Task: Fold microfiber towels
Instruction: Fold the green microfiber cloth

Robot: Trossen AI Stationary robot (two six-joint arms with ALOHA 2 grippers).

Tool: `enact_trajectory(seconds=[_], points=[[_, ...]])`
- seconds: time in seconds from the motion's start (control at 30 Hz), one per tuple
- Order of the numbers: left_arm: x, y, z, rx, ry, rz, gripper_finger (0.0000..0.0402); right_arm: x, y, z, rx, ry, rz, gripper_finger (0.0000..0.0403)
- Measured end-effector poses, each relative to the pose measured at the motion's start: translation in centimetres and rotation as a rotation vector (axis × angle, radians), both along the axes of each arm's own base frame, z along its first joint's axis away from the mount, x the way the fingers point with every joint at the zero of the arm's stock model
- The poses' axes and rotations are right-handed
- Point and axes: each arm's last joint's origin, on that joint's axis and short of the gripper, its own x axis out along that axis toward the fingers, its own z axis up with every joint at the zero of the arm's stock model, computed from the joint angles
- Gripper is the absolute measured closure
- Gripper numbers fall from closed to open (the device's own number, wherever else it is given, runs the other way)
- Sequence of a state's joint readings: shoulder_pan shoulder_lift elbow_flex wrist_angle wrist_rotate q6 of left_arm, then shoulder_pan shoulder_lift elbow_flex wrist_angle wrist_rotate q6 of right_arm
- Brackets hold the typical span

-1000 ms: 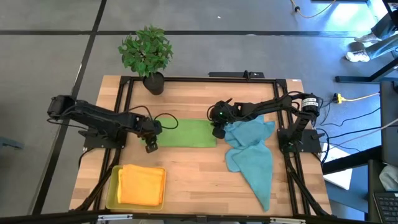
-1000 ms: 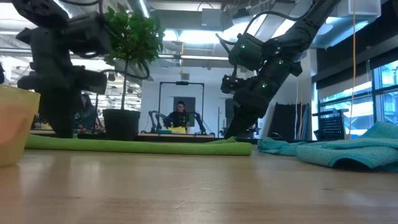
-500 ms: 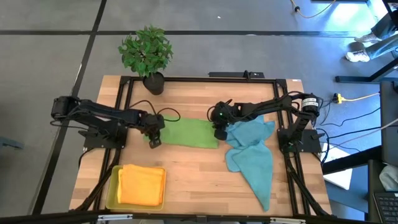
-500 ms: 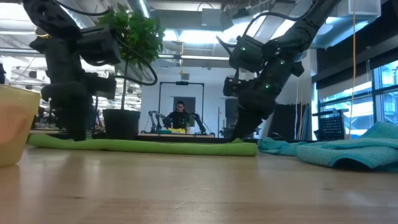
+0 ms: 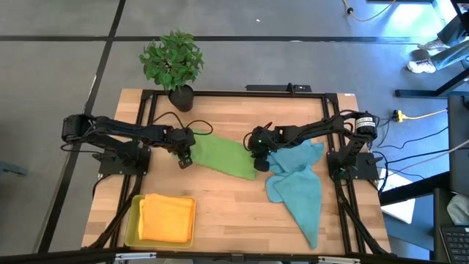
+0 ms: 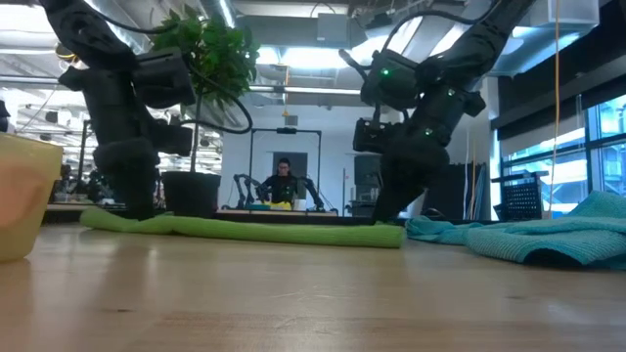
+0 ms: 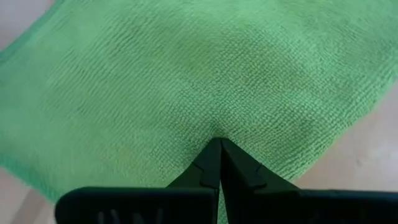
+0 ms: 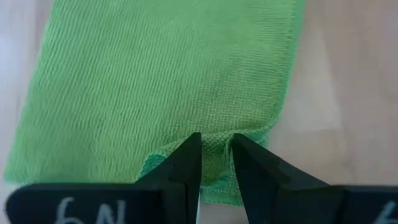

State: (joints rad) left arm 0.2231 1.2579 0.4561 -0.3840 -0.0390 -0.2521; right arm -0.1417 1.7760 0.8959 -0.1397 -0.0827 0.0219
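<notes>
**Two grippers pinch one green towel at its opposite ends**

Two arms meet over the middle of the table (image 5: 220, 202), and only the high view shows how everything is laid out. There the green towel (image 5: 222, 155) lies flat and folded, slanting across the wood between the arms. The left gripper (image 5: 185, 156) sits at one end of it, the right gripper (image 5: 259, 163) at the other. Just beside the right gripper lies a crumpled teal towel (image 5: 297, 185), trailing toward the table's front edge. In the front left corner a tray (image 5: 133, 224) holds an orange towel (image 5: 168, 218). A plant (image 5: 173, 64) stands at the back edge.

The low view adds what the overhead cannot: the green towel rests as a thin band on the tabletop, both grippers come down onto it from above, and a person (image 6: 284, 183) sits in the room far behind.

The wrist views settle the grips. In the left wrist view, the left fingers (image 7: 208, 171) are pressed fully together, their tips on the green cloth, a crease running into them. In the right wrist view, the right fingers (image 8: 186, 163) stand slightly apart with a raised fold of the towel's edge clamped between them, bare wood showing on either side.
</notes>
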Motion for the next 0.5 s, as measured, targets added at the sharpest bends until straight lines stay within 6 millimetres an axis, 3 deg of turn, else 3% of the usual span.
enact_trajectory(seconds=[0.23,0.5], points=[[-0.1,0.9,0.1,0.035,-0.009,0.014,0.0397,-0.1,1.5,-0.2,0.024,0.033,0.012,0.0309],[0.6,2.3,0.9,0.208,-0.055,0.045,0.0388,-0.1,3.2,-0.2,0.067,0.047,-0.008,0.0309]])
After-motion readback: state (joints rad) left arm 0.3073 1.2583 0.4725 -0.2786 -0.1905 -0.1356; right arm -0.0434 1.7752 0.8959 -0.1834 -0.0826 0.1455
